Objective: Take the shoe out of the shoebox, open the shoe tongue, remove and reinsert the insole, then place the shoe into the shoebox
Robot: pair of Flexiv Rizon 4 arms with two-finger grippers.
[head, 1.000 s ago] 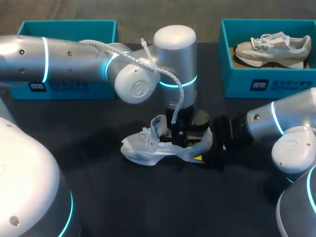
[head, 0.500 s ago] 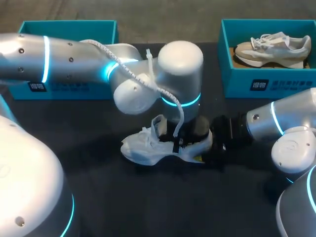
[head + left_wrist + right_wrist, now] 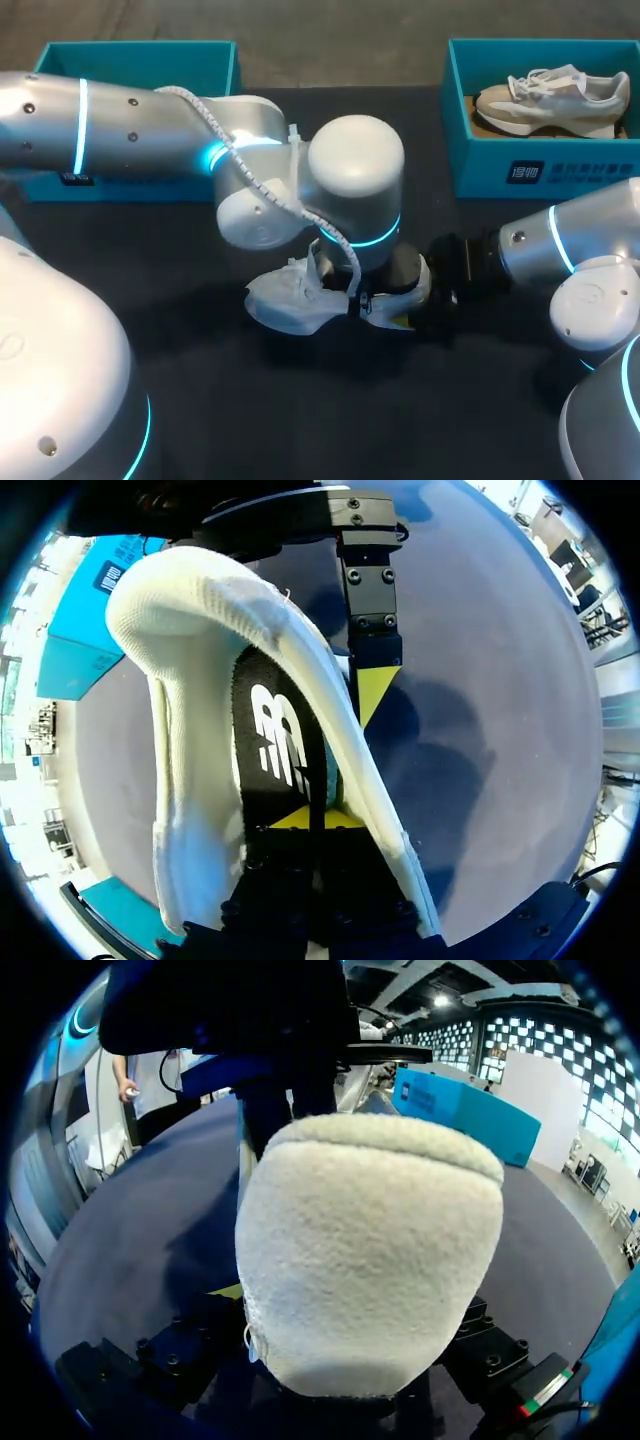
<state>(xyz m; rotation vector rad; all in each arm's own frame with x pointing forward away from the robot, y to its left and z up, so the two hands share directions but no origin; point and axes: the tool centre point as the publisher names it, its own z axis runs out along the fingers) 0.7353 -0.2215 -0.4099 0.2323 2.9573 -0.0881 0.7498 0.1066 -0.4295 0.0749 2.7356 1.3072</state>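
Left wrist view: left pincer [image 3: 305, 818] closed inside shoe [image 3: 190, 730], against insole [image 3: 275, 740]; right pincer [image 3: 355, 1310] behind heel [image 3: 370, 1240], grip unclear.

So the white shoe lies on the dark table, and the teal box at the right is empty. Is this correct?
Not fully. The white shoe does lie on the dark table, but the teal box at the right is not empty: the head view shows a beige shoe lying inside it.

Shoe [image 3: 285, 300] on table [image 3: 300, 420], left tool [image 3: 310, 818] inside
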